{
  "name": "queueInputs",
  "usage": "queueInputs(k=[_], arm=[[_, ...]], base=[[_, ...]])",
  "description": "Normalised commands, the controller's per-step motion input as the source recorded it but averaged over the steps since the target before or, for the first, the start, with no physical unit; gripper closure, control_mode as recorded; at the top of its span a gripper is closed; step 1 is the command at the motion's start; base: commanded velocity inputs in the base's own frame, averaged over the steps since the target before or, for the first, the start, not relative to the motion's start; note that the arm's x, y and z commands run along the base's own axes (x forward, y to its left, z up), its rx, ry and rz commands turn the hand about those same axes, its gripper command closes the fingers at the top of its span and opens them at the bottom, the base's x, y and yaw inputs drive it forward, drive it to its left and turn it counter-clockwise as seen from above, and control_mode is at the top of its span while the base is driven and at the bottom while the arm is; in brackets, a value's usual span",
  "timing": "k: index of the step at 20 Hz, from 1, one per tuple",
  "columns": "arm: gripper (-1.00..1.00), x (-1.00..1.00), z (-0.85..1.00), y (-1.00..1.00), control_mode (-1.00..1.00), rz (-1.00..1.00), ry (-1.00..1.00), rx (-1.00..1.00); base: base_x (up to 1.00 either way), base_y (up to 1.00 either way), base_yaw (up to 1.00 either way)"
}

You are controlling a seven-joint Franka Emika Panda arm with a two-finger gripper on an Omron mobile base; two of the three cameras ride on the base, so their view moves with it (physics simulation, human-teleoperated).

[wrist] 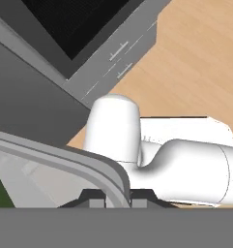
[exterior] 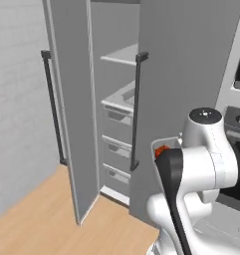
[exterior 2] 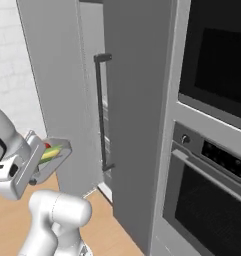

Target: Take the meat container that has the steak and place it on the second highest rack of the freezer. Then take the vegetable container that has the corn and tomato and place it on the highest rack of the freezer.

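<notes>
Beside the open freezer [exterior: 111, 114], claw [wrist: 117, 198] clamped on rim of vegetable container [exterior 2: 52, 152], corn and tomato inside, held off floor.

A wooden floor [exterior: 37, 219] was seen at the near left, bounded on the far left by a white brick wall [exterior: 17, 89]. At the right, a built-in oven stack was shown: an upper oven [exterior 2: 217, 55] with a dark window, and below it a lower oven [exterior 2: 207, 210] with a control panel [exterior 2: 217, 150] bearing a round knob [exterior 2: 185, 139] at its left end. A long horizontal handle [exterior 2: 212, 175] was set just under that panel, above the lower dark glass.
</notes>
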Motion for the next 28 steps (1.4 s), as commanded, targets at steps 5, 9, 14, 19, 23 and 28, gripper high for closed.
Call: queueInputs(k=[5, 9, 14, 19, 23, 28], arm=[[1.00, 0.00, 0.00, 0.00, 1.00, 0.00, 0.00, 0.00], [1.00, 0.00, 0.00, 0.00, 1.00, 0.00, 0.00, 0.00], [1.00, 0.00, 0.00, 0.00, 1.00, 0.00, 0.00, 0.00], [1.00, 0.00, 0.00, 0.00, 1.00, 0.00, 0.00, 0.00], [1.00, 0.00, 0.00, 0.00, 1.00, 0.00, 0.00, 0.00], [1.00, 0.00, 0.00, 0.00, 1.00, 0.00, 0.00, 0.00]], base=[[0.27, 0.81, -0.66], [0.43, 0.97, -0.49], [0.10, 0.98, -0.21], [0.31, 0.41, -0.24], [0.34, 0.01, -0.06], [0.19, 0.00, -0.09]])
